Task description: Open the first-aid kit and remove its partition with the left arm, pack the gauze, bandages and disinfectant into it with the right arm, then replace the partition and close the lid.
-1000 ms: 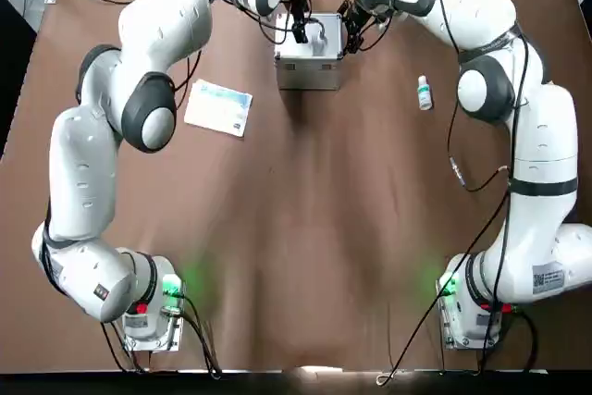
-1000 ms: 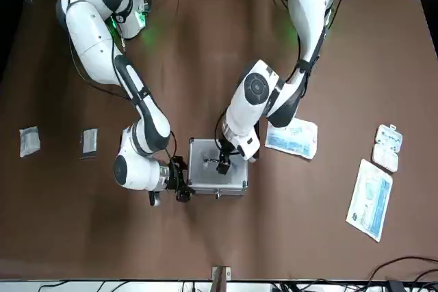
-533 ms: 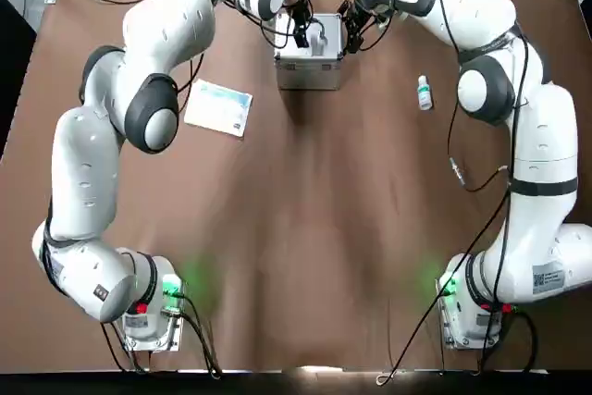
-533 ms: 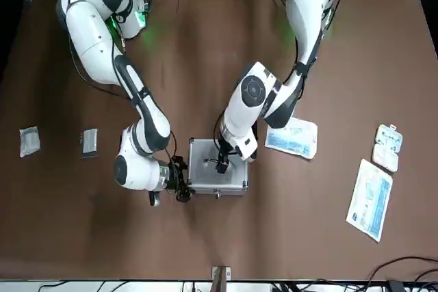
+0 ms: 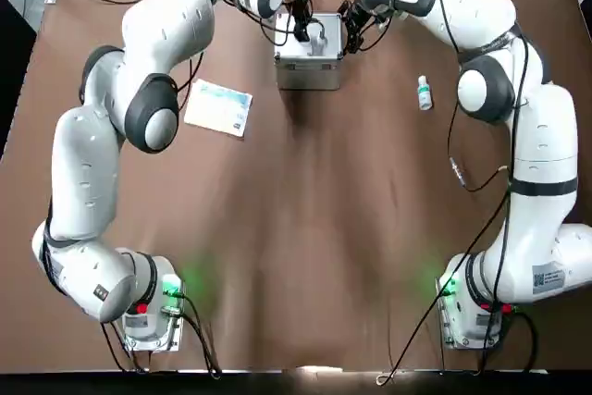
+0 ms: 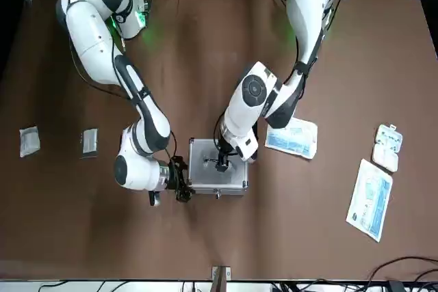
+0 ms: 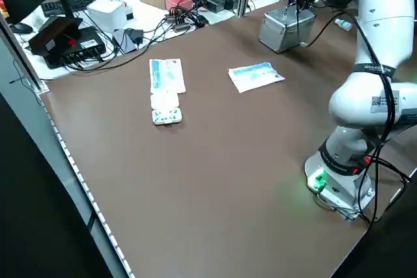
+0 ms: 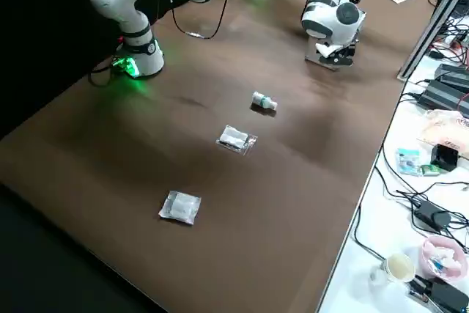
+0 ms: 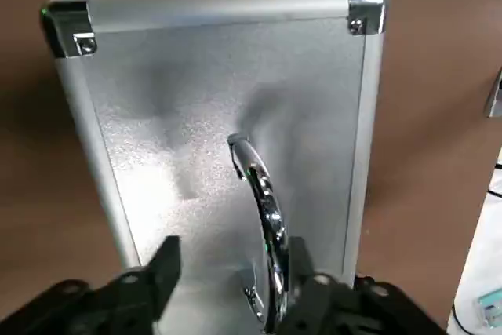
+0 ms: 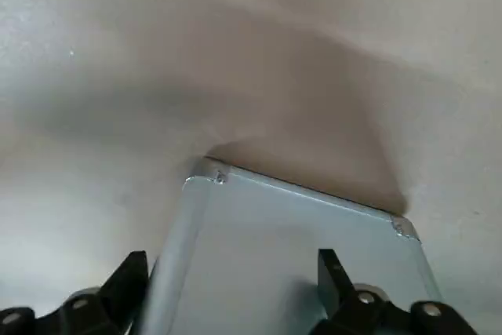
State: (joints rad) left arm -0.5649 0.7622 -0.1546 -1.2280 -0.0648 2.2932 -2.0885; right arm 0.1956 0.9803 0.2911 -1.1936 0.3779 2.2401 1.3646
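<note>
Left hand [image 9: 227,292], fingers apart, straddles handle [image 9: 259,194] of closed first-aid kit [image 5: 310,43] directly below; right hand [image 10: 231,292], released, beside kit.

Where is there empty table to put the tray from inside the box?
The big brown stretch in the table's middle, between the two arm bases and the metal box, is bare. So is the patch between the printed packet and the little bottle. Around the box it is crowded: the left pincer and right pincer flank it.
</note>
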